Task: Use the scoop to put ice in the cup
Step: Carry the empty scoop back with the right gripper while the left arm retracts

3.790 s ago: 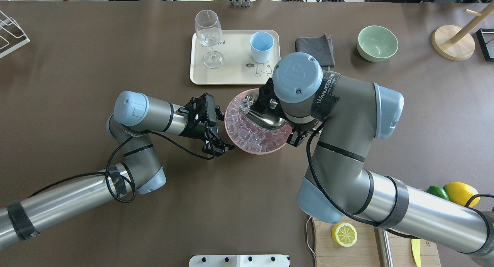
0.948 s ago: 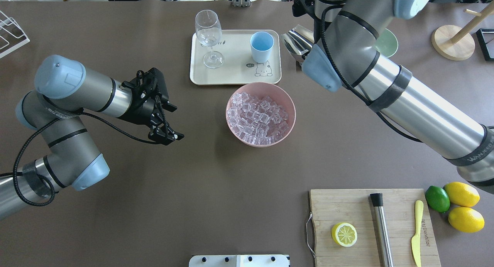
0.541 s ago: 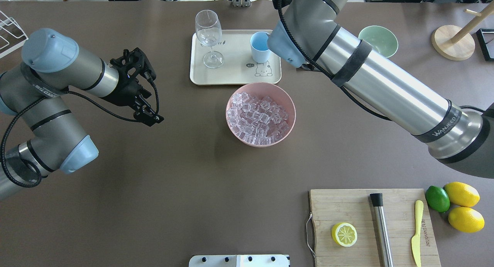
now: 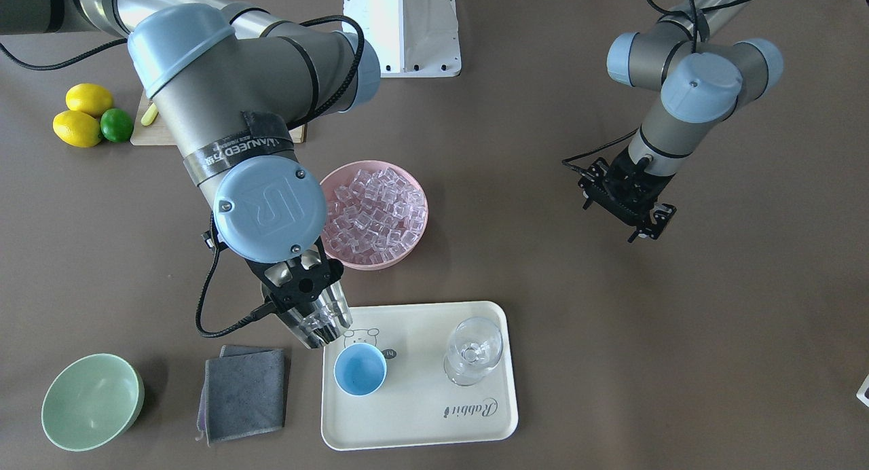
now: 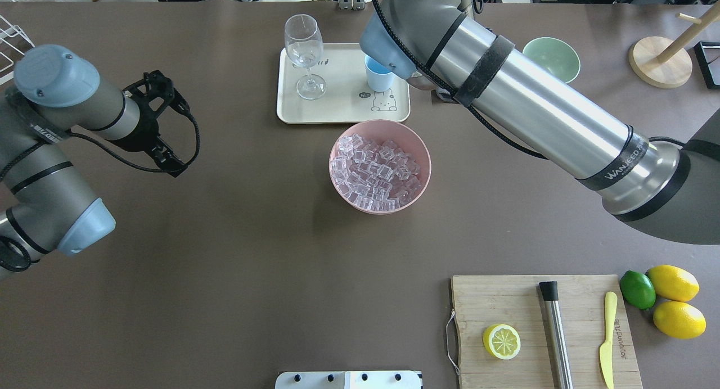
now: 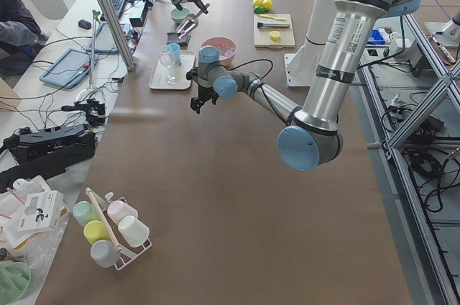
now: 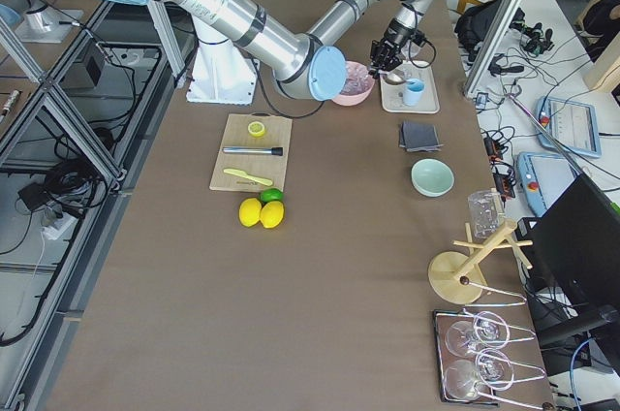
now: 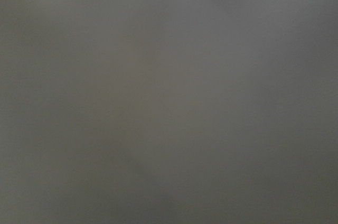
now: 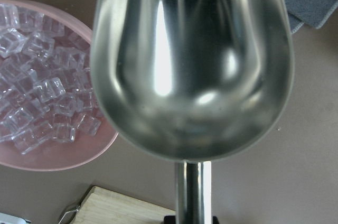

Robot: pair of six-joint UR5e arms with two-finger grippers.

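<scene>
My right gripper (image 4: 304, 293) is shut on the handle of the shiny steel scoop (image 4: 318, 320). The scoop tilts down, its mouth just beside and above the rim of the light-blue cup (image 4: 360, 369). A few clear cubes seem to lie in the scoop. The right wrist view shows the scoop close up, with the pink bowl of ice beside it. The cup stands on the cream tray (image 4: 421, 422), and my right arm partly hides it in the overhead view (image 5: 377, 80). Ice (image 4: 373, 212) fills the pink bowl (image 4: 370, 263). My left gripper (image 4: 621, 212) is open and empty, far from the bowl.
A stemmed glass (image 4: 475, 348) stands on the tray beside the cup. A grey cloth (image 4: 244, 392) and a pale green bowl (image 4: 91, 402) lie past the scoop. A cutting board (image 5: 506, 304) with a lemon half, steel rod and knife sits near the front, lemons (image 5: 669, 293) beside it.
My right arm has swung the scoop from beside the tray over to the cup. My left arm has drawn back further left, away from the pink bowl.
</scene>
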